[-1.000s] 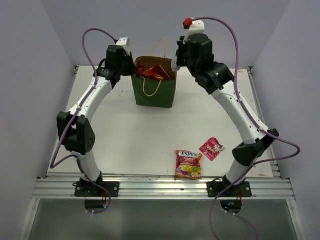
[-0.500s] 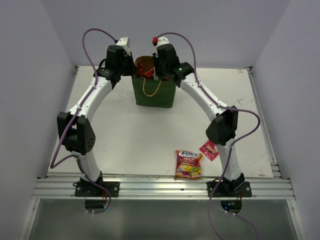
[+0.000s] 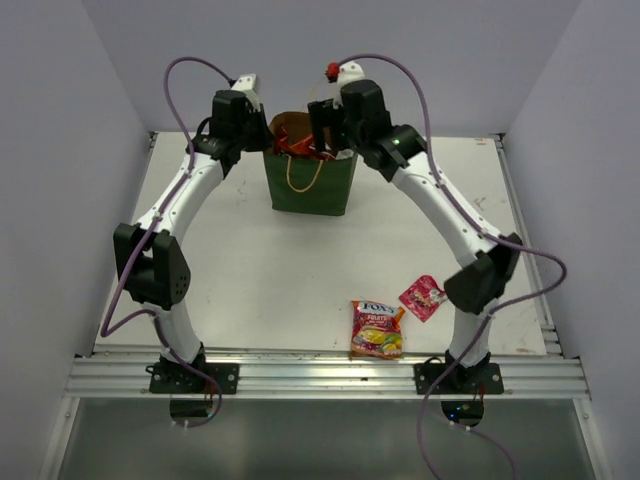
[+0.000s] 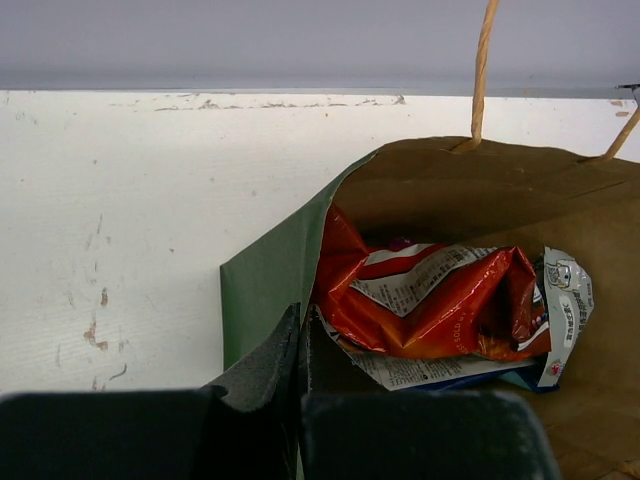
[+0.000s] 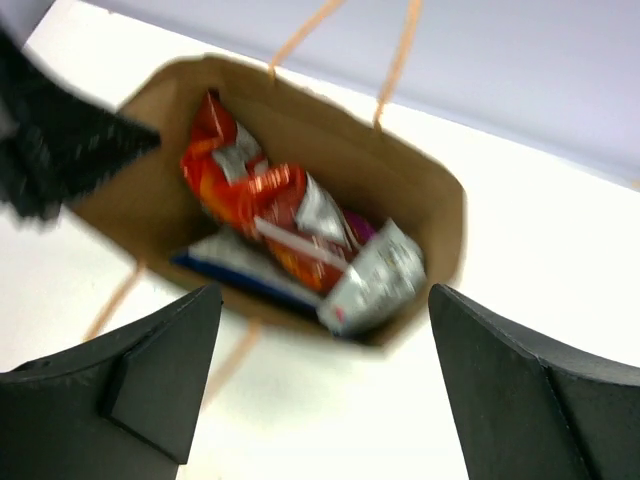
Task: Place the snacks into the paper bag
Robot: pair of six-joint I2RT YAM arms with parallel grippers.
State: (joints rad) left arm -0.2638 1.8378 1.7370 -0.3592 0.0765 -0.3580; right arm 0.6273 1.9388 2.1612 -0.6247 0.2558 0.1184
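Observation:
The dark green paper bag (image 3: 308, 185) stands open at the back of the table. My left gripper (image 4: 300, 318) is shut on its left wall edge (image 4: 262, 280). My right gripper (image 5: 325, 290) hangs open above the bag's mouth, with nothing between its fingers. Inside the bag lie the red-orange Doritos bag (image 4: 430, 300), a blue-white bag (image 5: 240, 265), a purple bag (image 5: 360, 228) and a silver packet (image 5: 375, 275). A red-yellow fruit-candy packet (image 3: 377, 328) and a pink packet (image 3: 423, 297) lie on the table near the front right.
The bag's tan cord handles (image 4: 482, 70) stick up at its rim. Grey walls close in the white table (image 3: 250, 260) at the back and sides. A metal rail (image 3: 320, 375) runs along the near edge by the arm bases.
My right arm has swung from the bag's right side to above its mouth, and its gripper has gone from shut to open. The left arm has not moved.

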